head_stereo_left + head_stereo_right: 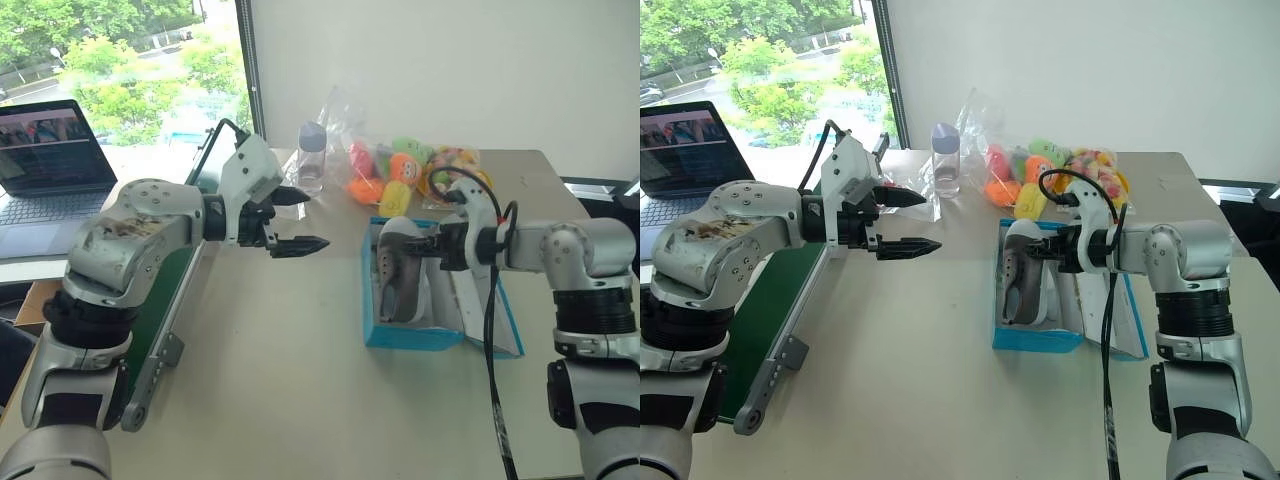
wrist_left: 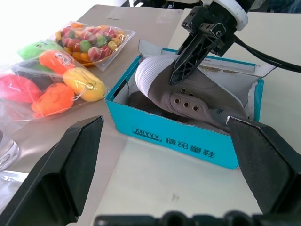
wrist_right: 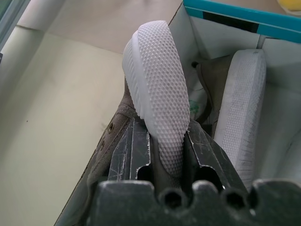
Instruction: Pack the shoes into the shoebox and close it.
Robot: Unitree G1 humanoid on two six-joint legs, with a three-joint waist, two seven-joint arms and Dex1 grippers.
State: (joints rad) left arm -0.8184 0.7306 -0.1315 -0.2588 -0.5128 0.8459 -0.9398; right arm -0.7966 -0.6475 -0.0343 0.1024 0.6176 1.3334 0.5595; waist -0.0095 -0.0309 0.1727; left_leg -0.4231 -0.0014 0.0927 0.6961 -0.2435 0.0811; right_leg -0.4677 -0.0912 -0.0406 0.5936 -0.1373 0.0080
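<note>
At the far left I see a laptop (image 1: 45, 160) by the window. My left claw (image 1: 290, 220) hangs above the bench (image 1: 280, 380) with its fingers spread wide and nothing between them. Beyond it a clear bottle (image 1: 312, 157) stands near the far edge, and to its right lie bags of colourful plush toys (image 1: 400, 175). Right of centre sits the blue shoebox (image 1: 410, 335), open. My right claw (image 1: 432, 243) is clamped on one grey shoe (image 1: 400, 275) by its pale sole, holding it on its side at the box's left part, partly inside. A second shoe (image 3: 242, 122) lies in the box beside it, sole showing.
</note>
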